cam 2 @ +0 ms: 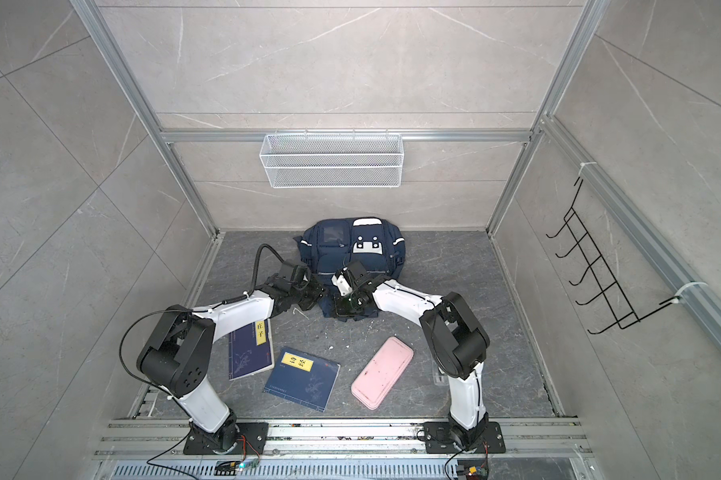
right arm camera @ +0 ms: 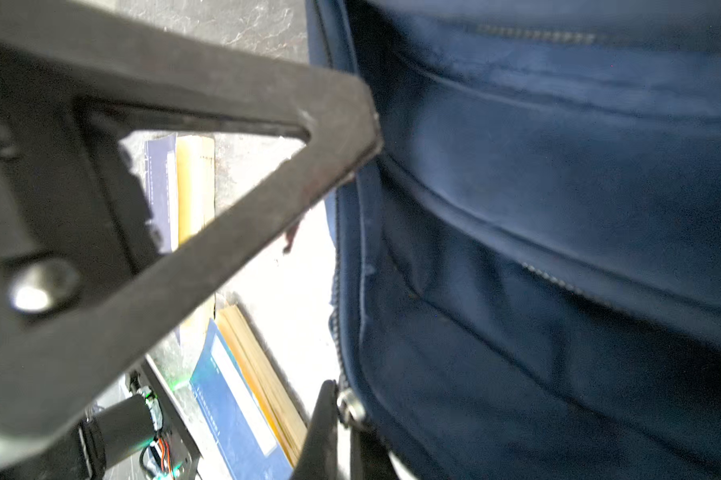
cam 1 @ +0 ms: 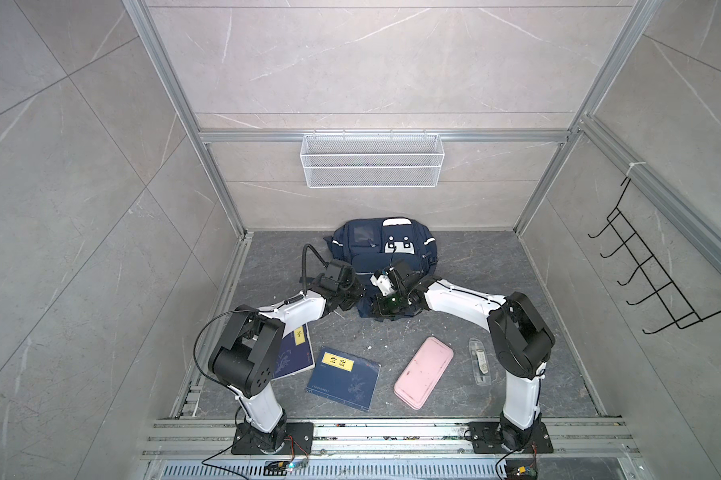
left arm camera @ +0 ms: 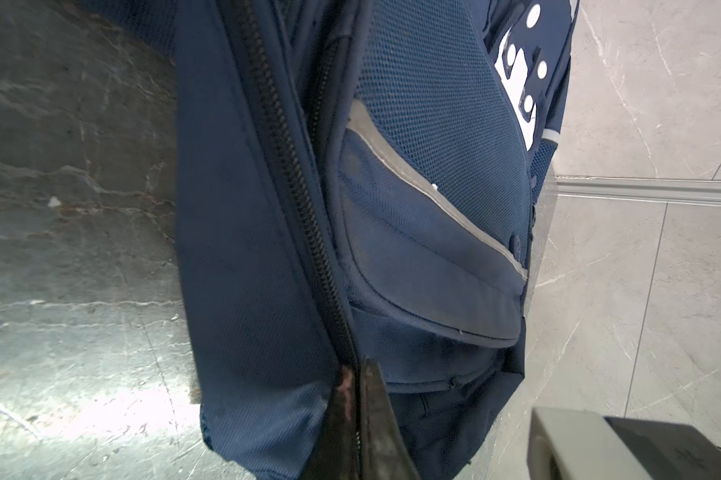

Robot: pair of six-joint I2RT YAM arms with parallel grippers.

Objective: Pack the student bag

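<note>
The student bag (cam 1: pixel 375 249) (cam 2: pixel 350 253) lies on the dark floor against the back wall, its navy front with white patches facing up. Both grippers meet at its near end. In the left wrist view my left gripper (left arm camera: pixel 356 419) is shut on the bag's (left arm camera: pixel 425 174) fabric edge, right at the end of the black zipper (left arm camera: pixel 292 166). In the right wrist view my right gripper (right arm camera: pixel 342 428) is shut on a small metal zipper pull (right arm camera: pixel 348 405) at the bag's (right arm camera: pixel 558 208) edge. In both top views the fingertips are hidden against the dark fabric.
Two navy books (cam 1: pixel 344 378) (cam 1: pixel 294 353) lie near the front, one partly under the left arm. A pink case (cam 1: pixel 424 372) and a clear case (cam 1: pixel 480 361) lie to the right. A wire basket (cam 1: pixel 371 160) hangs on the back wall and a hook rack (cam 1: pixel 650 270) on the right wall.
</note>
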